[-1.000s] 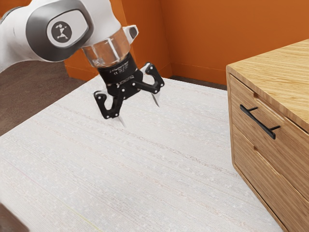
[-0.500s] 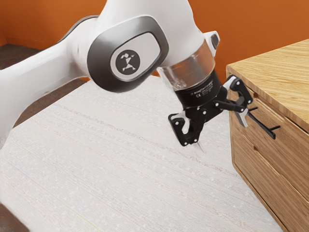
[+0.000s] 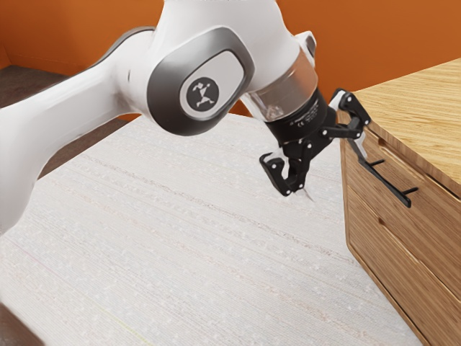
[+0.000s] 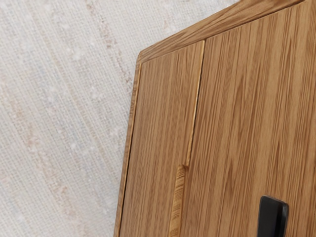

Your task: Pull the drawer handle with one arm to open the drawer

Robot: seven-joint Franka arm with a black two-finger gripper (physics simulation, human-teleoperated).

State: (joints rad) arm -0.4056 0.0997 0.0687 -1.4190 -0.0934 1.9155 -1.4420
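Speckled white surface, grained wooden drawer

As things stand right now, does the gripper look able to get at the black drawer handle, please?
Probably yes: the open gripper hangs just beside the handle, one fingertip near its upper end, with nothing standing between them.

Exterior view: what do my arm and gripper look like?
The arm is glossy white with rounded links and a grey joint cap bearing a white logo. A translucent ring joins it to the black gripper, which has small white lettering and black linkage fingers with pale tips.
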